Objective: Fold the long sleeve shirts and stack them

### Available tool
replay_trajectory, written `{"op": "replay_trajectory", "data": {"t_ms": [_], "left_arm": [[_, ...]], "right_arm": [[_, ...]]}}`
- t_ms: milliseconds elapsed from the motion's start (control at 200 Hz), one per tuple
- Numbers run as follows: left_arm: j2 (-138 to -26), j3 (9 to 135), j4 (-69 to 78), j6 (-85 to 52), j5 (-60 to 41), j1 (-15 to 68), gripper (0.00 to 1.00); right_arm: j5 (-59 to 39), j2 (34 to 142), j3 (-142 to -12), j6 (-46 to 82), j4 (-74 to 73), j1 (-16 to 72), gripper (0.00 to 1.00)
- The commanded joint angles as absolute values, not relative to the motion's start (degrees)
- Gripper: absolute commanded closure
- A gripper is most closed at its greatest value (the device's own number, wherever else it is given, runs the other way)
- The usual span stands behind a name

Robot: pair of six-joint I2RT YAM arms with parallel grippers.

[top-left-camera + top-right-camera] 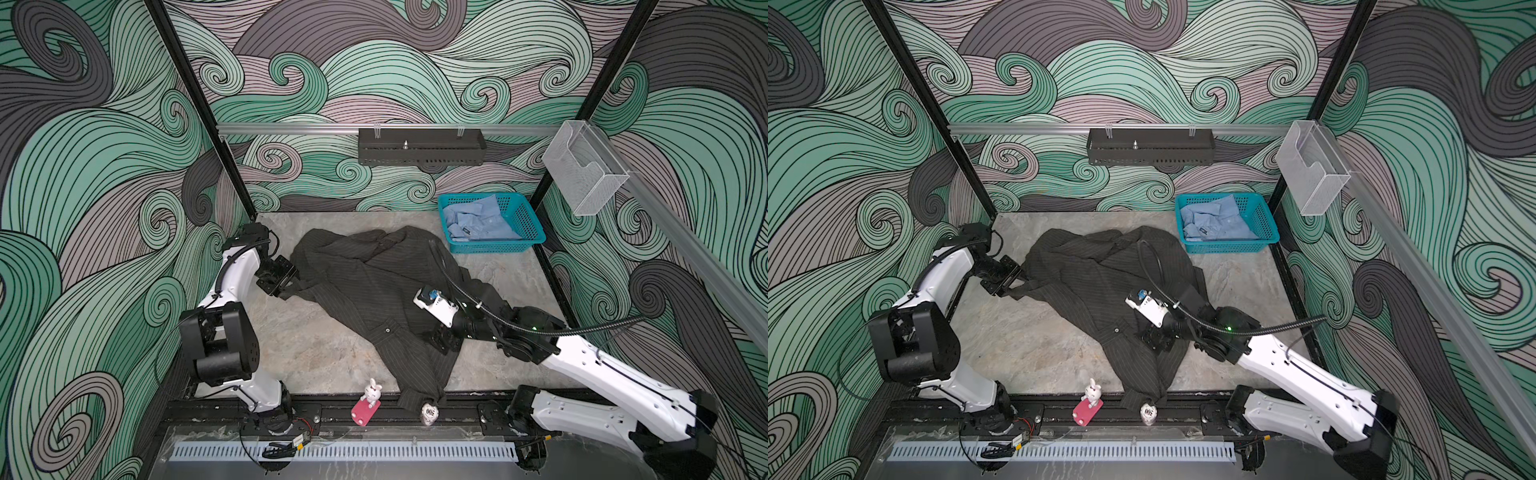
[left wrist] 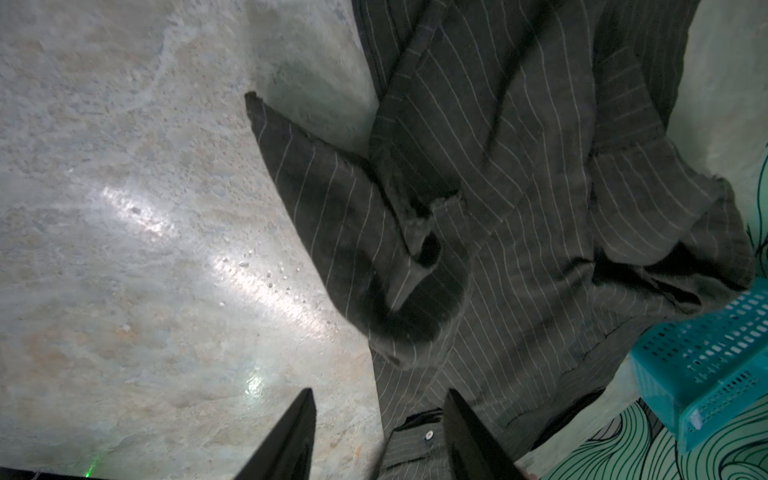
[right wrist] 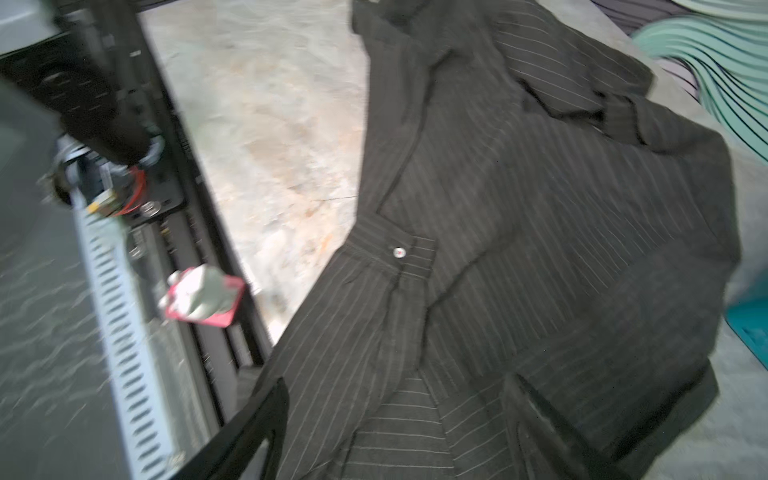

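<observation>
The counter (image 1: 324,349) carries the charcoal pinstriped shirt (image 1: 365,282), spread rumpled and unfolded with one end trailing over the near edge. The light blue shirt (image 1: 478,222) lies crumpled in the teal basket (image 1: 530,232) at the far right, so I judge nothing folded or stacked yet. The left tool (image 2: 378,399) stands open astride a buttoned cuff, and the right tool (image 3: 395,386) hovers open above the charcoal shirt.

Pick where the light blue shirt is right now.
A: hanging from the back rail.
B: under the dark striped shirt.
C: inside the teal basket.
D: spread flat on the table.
C: the light blue shirt lies crumpled inside the teal basket, while the dark striped shirt lies on the table.
</observation>
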State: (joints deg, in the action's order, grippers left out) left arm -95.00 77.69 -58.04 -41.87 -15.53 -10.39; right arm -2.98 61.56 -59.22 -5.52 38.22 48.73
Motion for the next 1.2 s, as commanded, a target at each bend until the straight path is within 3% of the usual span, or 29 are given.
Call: {"op": "replay_trajectory", "data": {"t_ms": [0,200,305,350,445,645,871,1016,1081,1146,1191], "left_arm": [[-98.8,81.0,-56.2,-44.4,-11.2,-9.2,0.48],[-108.2,85.7,-58.9,-44.2,-7.9,-7.9,0.49],[-110.2,86.1,-56.6,-44.8,-8.7,-7.6,0.56],[-110.9,87.2,-56.2,-44.8,-9.6,-7.2,0.64],[-111.7,91.1,-58.1,-43.8,-11.0,-6.6,1.00],[-99.0,88.1,-60.5,-40.8,-9.5,-7.3,1.00],[-82.5,67.2,-58.6,-40.2,-6.1,-13.8,1.00],[-79.4,55.6,-53.6,-43.4,-5.6,-19.2,1.00],[-81.1,54.2,-53.3,-44.0,-7.2,-21.1,0.91],[-86.7,55.1,-55.5,-44.2,-9.0,-22.2,0.69],[-88.7,55.9,-56.2,-43.7,-10.4,-22.4,0.62]], "right_arm": [[0.6,67.4,-63.7,5.9,35.4,41.4,0.26],[0.6,77.7,-67.7,13.9,35.6,34.2,0.28],[0.4,81.8,-68.3,17.4,35.3,31.0,0.29],[-0.2,83.7,-68.4,19.3,35.4,29.3,0.29],[-2.8,88.4,-69.1,23.8,36.1,25.6,0.31],[-9.6,102.0,-74.3,29.2,41.3,20.5,0.36],[-11.5,110.7,-77.3,31.6,45.2,18.5,0.41],[-11.6,112.8,-76.1,32.8,45.9,16.5,0.44],[-11.2,112.9,-74.8,33.0,45.9,15.5,0.44],[-11.1,112.7,-73.7,33.0,45.9,14.4,0.44],[-11.1,112.5,-73.0,32.8,45.9,13.9,0.44]]}}
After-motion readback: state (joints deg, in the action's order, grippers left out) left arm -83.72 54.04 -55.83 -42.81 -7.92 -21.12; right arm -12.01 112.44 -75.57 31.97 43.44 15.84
